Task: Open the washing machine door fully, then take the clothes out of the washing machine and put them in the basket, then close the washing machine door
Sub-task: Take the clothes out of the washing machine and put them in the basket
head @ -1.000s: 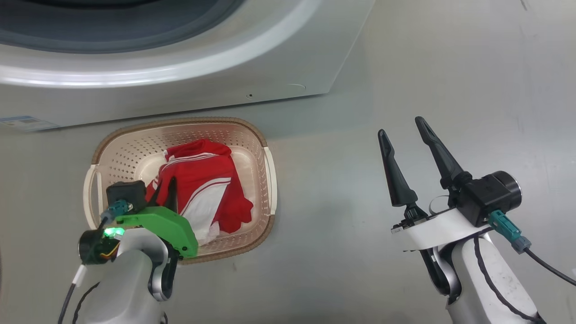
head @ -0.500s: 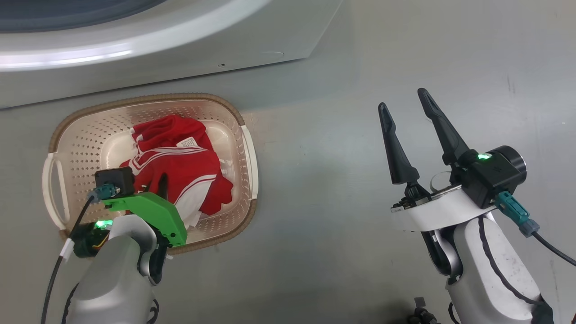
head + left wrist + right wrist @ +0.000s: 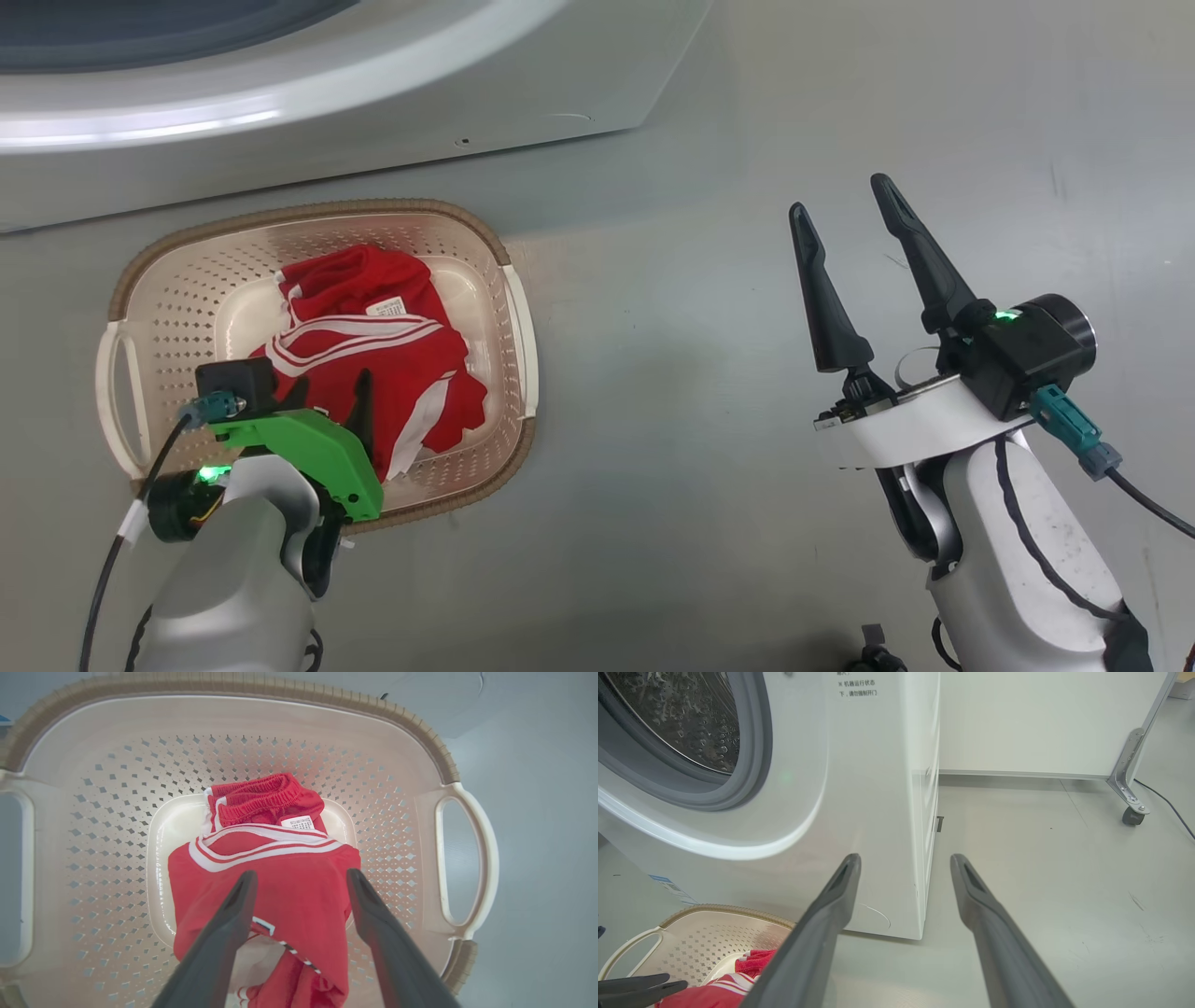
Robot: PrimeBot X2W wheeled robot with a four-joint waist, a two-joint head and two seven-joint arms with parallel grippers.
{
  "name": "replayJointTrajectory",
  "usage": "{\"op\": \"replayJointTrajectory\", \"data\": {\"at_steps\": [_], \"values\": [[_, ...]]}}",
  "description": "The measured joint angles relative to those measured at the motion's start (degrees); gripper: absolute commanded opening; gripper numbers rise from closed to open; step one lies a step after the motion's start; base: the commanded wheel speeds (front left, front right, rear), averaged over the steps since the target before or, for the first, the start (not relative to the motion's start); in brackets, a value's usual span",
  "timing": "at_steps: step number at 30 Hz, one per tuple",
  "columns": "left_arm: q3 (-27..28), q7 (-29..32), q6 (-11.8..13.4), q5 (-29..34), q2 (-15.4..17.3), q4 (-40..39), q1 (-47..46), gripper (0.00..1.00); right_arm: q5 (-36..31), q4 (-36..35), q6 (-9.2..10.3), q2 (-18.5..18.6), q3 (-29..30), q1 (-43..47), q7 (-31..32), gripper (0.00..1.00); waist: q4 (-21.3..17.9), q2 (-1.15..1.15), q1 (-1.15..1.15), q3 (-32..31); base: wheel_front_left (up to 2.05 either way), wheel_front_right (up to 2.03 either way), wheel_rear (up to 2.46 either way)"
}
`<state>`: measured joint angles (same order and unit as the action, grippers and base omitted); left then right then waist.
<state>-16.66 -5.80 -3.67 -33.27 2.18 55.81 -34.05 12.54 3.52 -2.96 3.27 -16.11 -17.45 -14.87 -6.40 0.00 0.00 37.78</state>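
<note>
The left end effector [image 3: 301,873], released, hovers over the red clothes [image 3: 373,327] in the basket [image 3: 308,207]; the right end effector [image 3: 837,196], released, sits at the basket's 3 o'clock.

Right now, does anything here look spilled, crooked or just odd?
Nothing stands out. The clothes lie crumpled inside the basket, none seen draped over its rim or on the floor.

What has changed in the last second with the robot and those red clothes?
The head camera shifted, so the whole picture slid; the basket itself seems not to have moved. The clothes have settled in it, a white label now showing on top. The left gripper seems to have let go: its jaws stand open above the fabric. The right gripper stayed open over the floor, holding nothing.
</note>
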Motion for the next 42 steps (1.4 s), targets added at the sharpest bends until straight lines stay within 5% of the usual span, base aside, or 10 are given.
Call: {"op": "replayJointTrajectory", "data": {"at_steps": [14, 29, 42], "values": [[-0.76, -8.15, -1.43, 1.15, -0.29, -1.86, 0.03, 1.0, 0.21, 1.75, 0.12, -0.02, 2.74, 0.48, 0.0, 1.0, 2.1, 0.0, 0.0, -5.15, 0.0, 0.0, 0.0], [1.66, -8.91, -1.34, 5.58, -0.44, -19.29, 0.43, 1.0, 0.19, 4.3, 0.14, -0.05, 4.45, 4.99, 0.0, 1.0, 5.82, 0.0, 0.0, -13.21, 0.0, 0.0, 0.0], [3.26, -8.9, 0.47, 9.7, -0.44, -30.26, 10.93, 1.0, 0.18, 6.17, 0.16, -0.19, 4.93, 9.85, 0.0, 1.0, 7.92, 0.0, 0.0, -21.64, 0.0, 0.0, 0.0]]}}
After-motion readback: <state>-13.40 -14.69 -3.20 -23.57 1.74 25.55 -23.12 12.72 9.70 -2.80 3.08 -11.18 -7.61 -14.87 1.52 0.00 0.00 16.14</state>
